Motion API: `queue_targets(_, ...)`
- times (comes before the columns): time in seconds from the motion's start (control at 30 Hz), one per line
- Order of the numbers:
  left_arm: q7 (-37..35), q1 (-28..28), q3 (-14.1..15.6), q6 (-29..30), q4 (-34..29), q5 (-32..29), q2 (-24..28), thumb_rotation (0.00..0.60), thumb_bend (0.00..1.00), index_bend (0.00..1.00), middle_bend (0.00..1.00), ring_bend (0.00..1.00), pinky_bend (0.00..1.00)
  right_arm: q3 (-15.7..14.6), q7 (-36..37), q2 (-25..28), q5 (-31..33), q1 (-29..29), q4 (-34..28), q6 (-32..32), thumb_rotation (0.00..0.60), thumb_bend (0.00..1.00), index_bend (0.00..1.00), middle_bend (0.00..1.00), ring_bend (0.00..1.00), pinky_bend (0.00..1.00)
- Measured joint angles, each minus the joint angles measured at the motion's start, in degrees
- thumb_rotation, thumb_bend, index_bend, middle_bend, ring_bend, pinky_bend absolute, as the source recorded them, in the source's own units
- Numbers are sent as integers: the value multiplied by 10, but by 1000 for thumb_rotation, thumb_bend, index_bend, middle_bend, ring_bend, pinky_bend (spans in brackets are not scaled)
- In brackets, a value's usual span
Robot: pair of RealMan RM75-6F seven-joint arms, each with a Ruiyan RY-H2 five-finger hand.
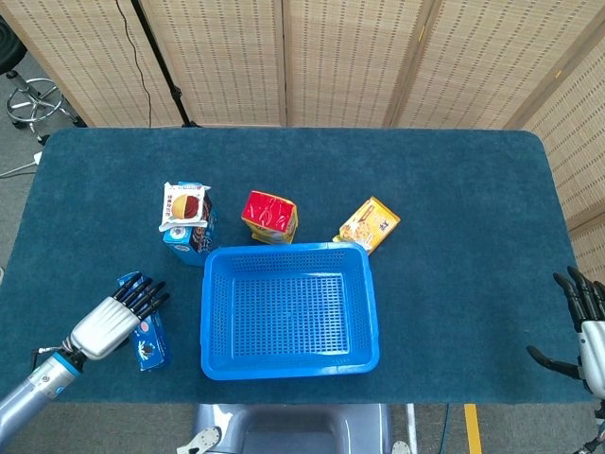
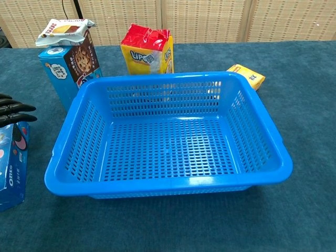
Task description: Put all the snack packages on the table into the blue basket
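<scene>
flat beside the blue basket (image 1: 288,310), the blue oreo box (image 1: 149,342) lies under the spread left hand (image 1: 115,319).

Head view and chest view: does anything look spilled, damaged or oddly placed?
Nothing is spilled or damaged. One oddity: a flat white snack packet lies balanced on top of the upright blue cookie box behind the empty blue plastic basket, overhanging its edges.

Left hand (image 1: 112,320) reaches forward, dark fingers (image 2: 14,112) spread and extended; right hand (image 1: 588,331) waits far right, fingers apart, holding nothing.
</scene>
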Motion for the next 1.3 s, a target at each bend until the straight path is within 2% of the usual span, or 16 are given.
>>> queue_targets(0.17,22,-17,0,-33,-2,-17,-27,600,63,0,0,0,13,1,-4,-2,2,1,-1,-3,600,0,0,0,0,12)
queue_targets(0.2,24,-19,0,-34,-2,-19,-31,600,78,2,0,7,51,1,-4,-2,3,1,-2,-3,600,0,0,0,0,12)
queue_targets(0.27,27,-22,1,-34,-1,-21,-37,600,112,58,45,99,178,1,-4,-2,4,1,-2,-4,600,0,0,0,0,13)
queue_targets(0.33,26,-23,1,-32,3,-22,-42,600,174,236,217,282,327,2,-4,-1,8,1,-2,-5,600,0,0,0,0,17)
queue_targets(0.43,20,-25,3,-21,15,-21,-49,600,238,509,458,455,445,4,-6,-1,13,1,-5,-6,600,0,0,0,0,21)
queue_targets(0.53,8,-26,6,-5,32,-19,-54,600,272,642,571,548,508,4,-4,0,12,1,-6,-6,600,0,0,0,0,21)
queue_targets(0.73,-27,-26,10,31,43,-16,-51,600,299,674,592,567,519,3,1,3,10,0,-8,-8,600,0,0,0,0,21)
queue_targets(0.93,-79,-22,6,121,18,-4,-15,600,299,672,592,558,519,2,-1,4,9,1,-11,-11,600,0,0,0,0,21)
queue_targets(1.0,-98,-22,2,157,-7,1,6,600,299,667,591,555,519,1,-2,4,8,1,-11,-13,600,0,0,0,0,21)
queue_targets(1.1,-107,-24,-8,182,-61,2,38,600,298,658,586,550,519,0,-4,4,8,2,-12,-15,600,0,0,0,0,21)
queue_targets(1.3,-71,-41,-31,162,-220,-10,94,600,297,655,585,548,519,0,-3,5,7,2,-13,-15,600,0,0,0,0,21)
